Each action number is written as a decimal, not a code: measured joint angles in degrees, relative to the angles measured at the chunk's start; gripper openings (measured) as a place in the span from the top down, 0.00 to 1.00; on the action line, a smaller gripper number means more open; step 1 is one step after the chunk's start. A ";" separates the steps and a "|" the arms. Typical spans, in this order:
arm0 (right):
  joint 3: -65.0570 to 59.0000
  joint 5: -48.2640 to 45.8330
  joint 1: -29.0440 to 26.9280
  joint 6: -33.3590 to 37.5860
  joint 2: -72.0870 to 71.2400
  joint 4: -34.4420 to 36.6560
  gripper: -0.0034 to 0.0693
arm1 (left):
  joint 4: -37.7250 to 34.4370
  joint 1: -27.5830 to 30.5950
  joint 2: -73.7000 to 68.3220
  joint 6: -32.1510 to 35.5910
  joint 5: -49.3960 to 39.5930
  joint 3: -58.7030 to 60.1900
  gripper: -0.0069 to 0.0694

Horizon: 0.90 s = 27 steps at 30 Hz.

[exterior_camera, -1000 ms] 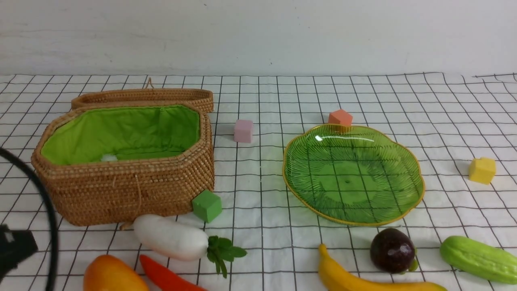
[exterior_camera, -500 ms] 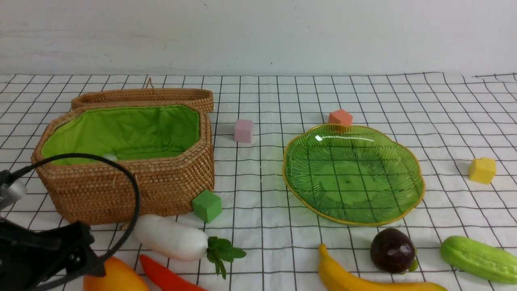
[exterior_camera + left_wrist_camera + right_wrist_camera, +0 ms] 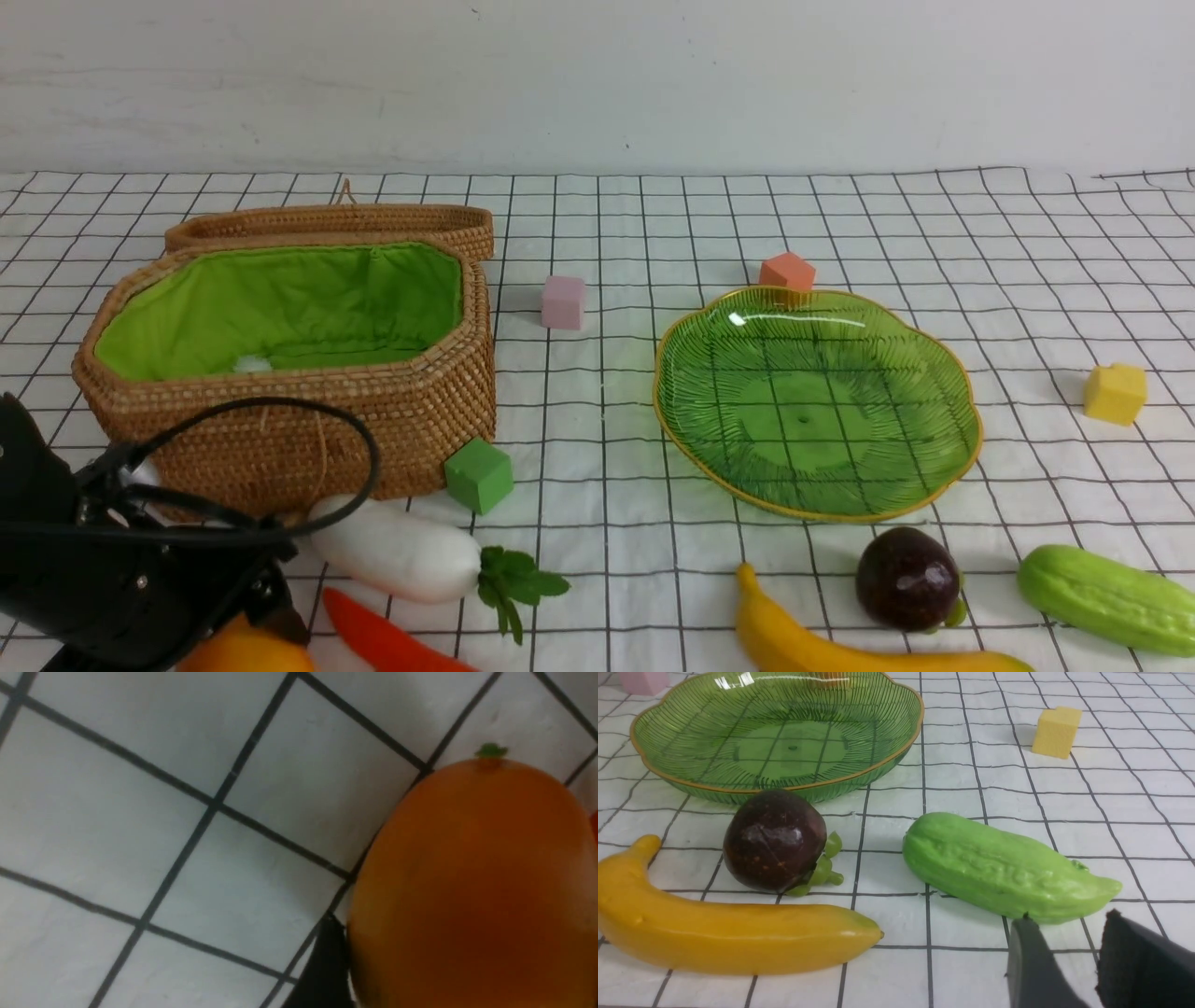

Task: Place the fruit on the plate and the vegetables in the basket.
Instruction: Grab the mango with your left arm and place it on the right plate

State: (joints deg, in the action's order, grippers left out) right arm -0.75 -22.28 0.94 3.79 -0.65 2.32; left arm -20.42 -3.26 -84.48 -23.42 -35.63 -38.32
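Mango [image 3: 472, 882] lies at the near left of the checked cloth [image 3: 597, 233], well apart from the plate [image 3: 659, 411], under the left claw [image 3: 238, 607]; whether that claw grips it I cannot tell. Squeeze across its middle: the glossy, rounded skin looks slippery. Right claw [image 3: 1069, 917] stands slightly parted, empty, near the bumpy gourd [image 3: 1004, 872].

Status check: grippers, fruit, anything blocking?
Left gripper low at mango, jaws unclear. Right gripper open, empty, by gourd. Plate empty. Chili close beside mango.
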 joint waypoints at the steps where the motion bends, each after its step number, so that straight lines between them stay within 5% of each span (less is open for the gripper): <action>1: 0.00 0.00 0.00 0.00 0.00 0.00 0.62 | -0.04 0.00 -0.09 0.14 0.00 -0.06 0.11; 15: 0.00 0.00 0.00 0.00 0.00 0.00 0.62 | 0.88 0.00 8.33 8.24 -8.97 -6.94 0.16; 22: 0.00 0.00 0.00 0.00 0.00 0.00 0.62 | -5.55 -0.90 10.27 14.03 -17.45 -25.36 0.16; 27: 0.00 0.00 0.00 0.00 0.00 0.00 0.62 | -5.97 -7.24 3.06 15.09 -18.03 -39.88 0.16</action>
State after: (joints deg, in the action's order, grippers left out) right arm -0.75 -22.28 0.94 3.79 -0.65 2.32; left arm -26.39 -10.50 -81.43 -8.34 -53.66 -78.20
